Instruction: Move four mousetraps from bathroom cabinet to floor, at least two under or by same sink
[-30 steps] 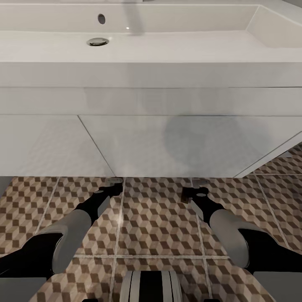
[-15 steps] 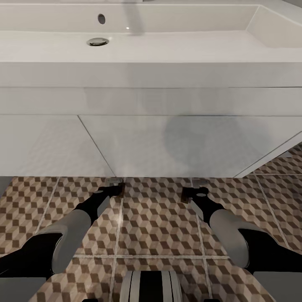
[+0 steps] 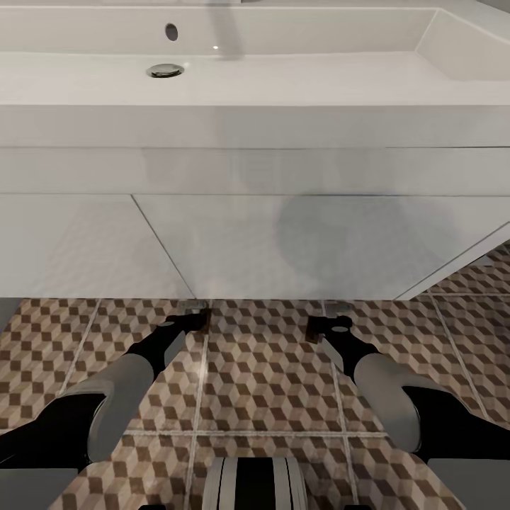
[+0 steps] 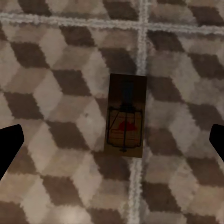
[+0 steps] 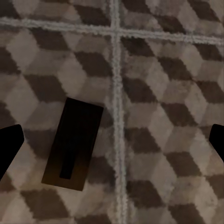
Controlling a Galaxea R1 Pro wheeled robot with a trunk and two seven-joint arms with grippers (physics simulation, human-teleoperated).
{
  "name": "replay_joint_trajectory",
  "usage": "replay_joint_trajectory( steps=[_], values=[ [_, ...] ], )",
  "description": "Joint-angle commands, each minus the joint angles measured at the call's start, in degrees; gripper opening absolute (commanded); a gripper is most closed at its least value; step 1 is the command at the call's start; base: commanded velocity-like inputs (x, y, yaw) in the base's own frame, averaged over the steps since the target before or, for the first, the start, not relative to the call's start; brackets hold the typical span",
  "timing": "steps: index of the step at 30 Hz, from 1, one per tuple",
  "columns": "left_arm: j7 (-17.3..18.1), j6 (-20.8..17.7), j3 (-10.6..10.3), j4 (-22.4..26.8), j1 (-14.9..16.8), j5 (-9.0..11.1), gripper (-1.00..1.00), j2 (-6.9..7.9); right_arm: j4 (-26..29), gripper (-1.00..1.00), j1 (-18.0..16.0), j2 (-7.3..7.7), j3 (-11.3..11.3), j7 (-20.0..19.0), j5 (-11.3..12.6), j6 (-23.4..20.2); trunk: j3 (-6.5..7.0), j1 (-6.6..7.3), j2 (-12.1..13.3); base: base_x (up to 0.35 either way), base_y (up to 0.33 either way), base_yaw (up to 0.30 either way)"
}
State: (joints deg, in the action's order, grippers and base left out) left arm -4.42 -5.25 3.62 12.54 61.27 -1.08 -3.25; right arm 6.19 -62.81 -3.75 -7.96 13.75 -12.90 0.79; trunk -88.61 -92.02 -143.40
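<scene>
Plainly, both mousetraps are down on the tiles: the left mousetrap (image 4: 125, 115) lies flat with its wire frame and red spot facing up, its long edge running along a pale grout line, and the right mousetrap (image 5: 73, 143) lies flat too, though it reads as a dark, shadowed slab with only a faint strip on it — I cannot tell which face is up. In the head view each sits on the bathroom floor (image 3: 269, 368) just beside the foot of the white vanity under the sink (image 3: 283, 92), so both look to satisfy the next-to-the-sink condition. The left gripper (image 4: 112, 140) hangs above its trap with fingers spread wide and nothing between them, and the right gripper (image 5: 112, 140) is likewise wide open and empty above the other. The risk I see lies in the retreat — a fingertip dipping or dragging sideways could nudge a light board away from the vanity or flip it. Lifting straight up before swinging the arms away would guard against that, and the wheeled base should steer clear of both boards.
</scene>
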Motion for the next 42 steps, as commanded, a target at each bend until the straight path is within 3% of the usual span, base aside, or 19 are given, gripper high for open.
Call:
replay_joint_trajectory(
  steps=[1,18,28,42],
  values=[
    [-0.1,-0.3,0.4,0.1,0.0,-0.1,1.00,-0.05,0.0,1.00,0.0,-0.03,-0.5,0.1,-0.5,0.1,-0.03,0.01,0.0,0.000,0.000,0.000],
    [-0.1,0.1,0.2,0.9,0.0,-0.4,1.00,-0.24,0.0,1.00,0.0,-0.03,-0.5,0.1,-0.5,0.1,-0.03,0.01,0.0,0.000,0.000,0.000],
    [-0.5,2.7,0.1,0.7,0.0,-0.4,1.00,-0.26,0.0,1.00,0.0,-0.03,-0.5,0.1,-0.6,0.1,-0.03,0.01,0.0,-0.014,0.000,0.000],
    [-0.7,-0.1,0.2,0.3,0.0,-0.4,1.00,-0.26,0.0,1.00,0.0,-0.03,-0.4,0.1,-0.6,0.1,-0.03,0.01,0.0,-0.255,0.000,0.000]
  ],
)
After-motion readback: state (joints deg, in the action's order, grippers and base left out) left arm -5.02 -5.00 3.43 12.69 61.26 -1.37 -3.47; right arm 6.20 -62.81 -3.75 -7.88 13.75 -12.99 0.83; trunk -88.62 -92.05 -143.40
